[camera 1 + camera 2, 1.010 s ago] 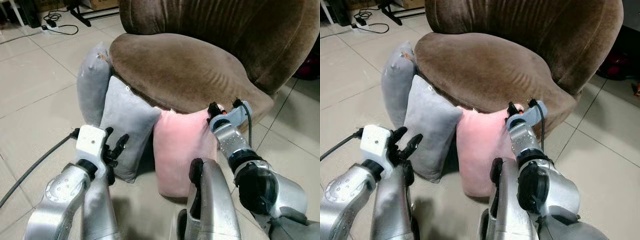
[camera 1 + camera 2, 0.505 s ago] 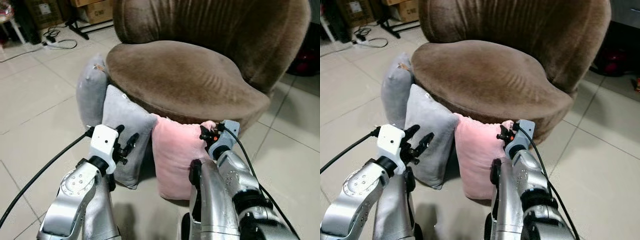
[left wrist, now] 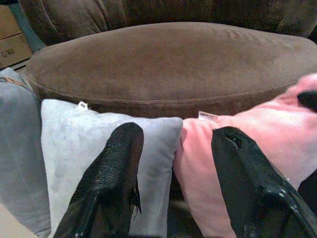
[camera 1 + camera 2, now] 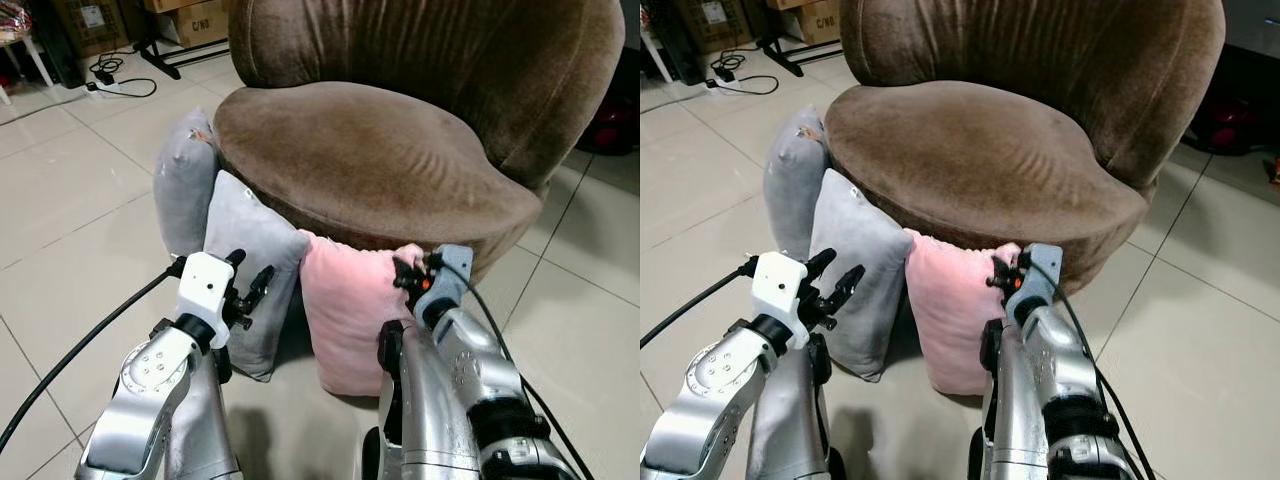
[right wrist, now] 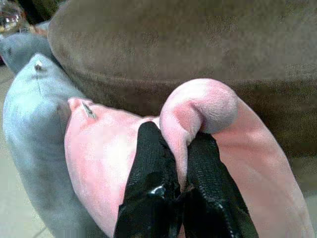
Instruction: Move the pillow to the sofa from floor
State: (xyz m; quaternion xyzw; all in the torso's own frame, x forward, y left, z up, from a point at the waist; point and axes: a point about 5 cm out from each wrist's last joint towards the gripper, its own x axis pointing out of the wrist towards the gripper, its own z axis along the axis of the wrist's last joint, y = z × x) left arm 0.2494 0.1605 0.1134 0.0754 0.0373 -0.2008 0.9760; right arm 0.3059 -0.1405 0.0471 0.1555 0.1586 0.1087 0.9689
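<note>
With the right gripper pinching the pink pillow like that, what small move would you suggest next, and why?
Probably a short lift straight up. The right gripper is shut on a fold at the top corner of the pink pillow, which stands on the floor, leaning against the brown sofa beside a grey pillow. It must rise above the seat edge. The left gripper hovers open nearby.

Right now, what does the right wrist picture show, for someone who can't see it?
The right gripper's two black fingers pinch a fold of the soft pink pillow. A grey pillow leans beside it, against the brown velvet sofa.
</note>
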